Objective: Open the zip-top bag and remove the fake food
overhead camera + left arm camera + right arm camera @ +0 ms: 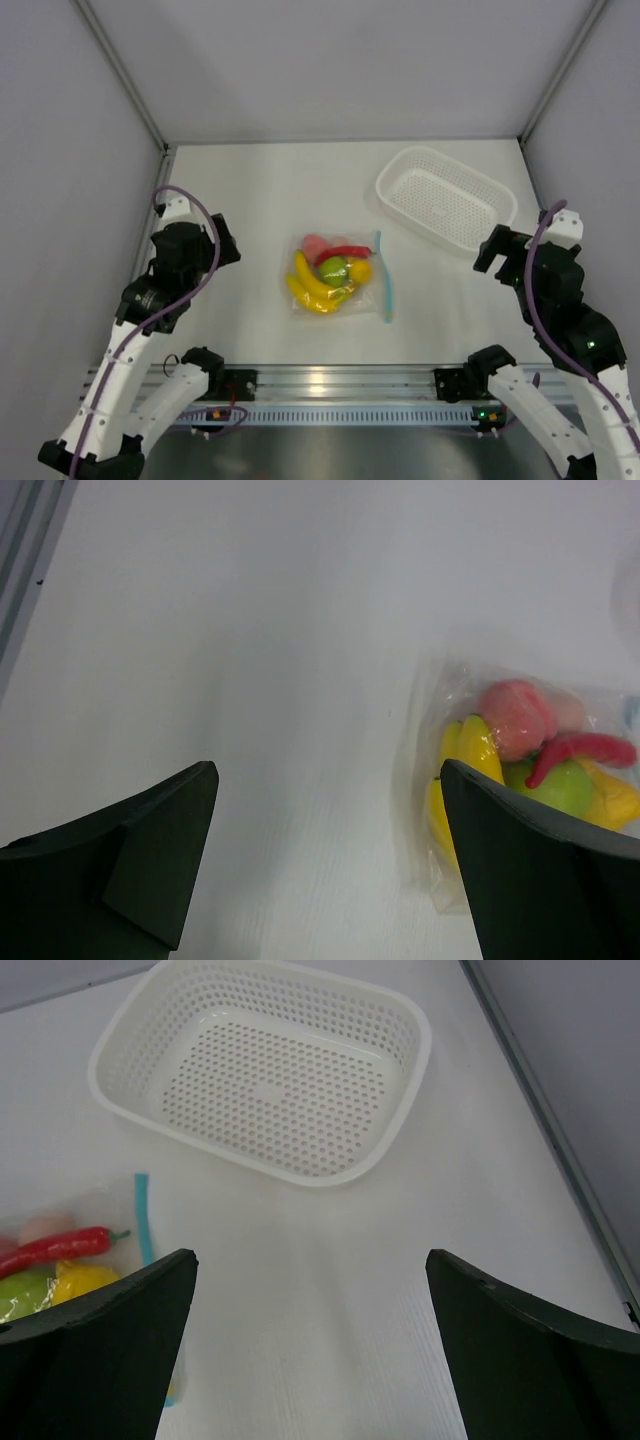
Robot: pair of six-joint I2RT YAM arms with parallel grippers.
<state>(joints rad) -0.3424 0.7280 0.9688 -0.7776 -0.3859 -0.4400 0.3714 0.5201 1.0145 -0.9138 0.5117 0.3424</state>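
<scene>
The clear zip-top bag (338, 278) lies flat mid-table, its light blue zip strip (385, 280) along the right edge. The fake food is inside it: yellow bananas (310, 287), a green pear (333, 269), a yellow-orange round fruit (360, 269), a red chili (343, 251) and a pink piece (316, 245). My left gripper (222, 245) hovers open to the left of the bag. In the left wrist view the left gripper (327, 770) holds nothing and the bag (440, 690) lies right of the gap. My right gripper (490, 250) is open to the bag's right; the right gripper (310, 1257) is over bare table, the zip strip (143, 1220) at its left.
A white perforated basket (383, 180) stands empty at the back right, just beyond the right gripper; its rim (420, 1040) shows in the right wrist view. Grey walls close in the table on three sides. A metal rail runs along the near edge.
</scene>
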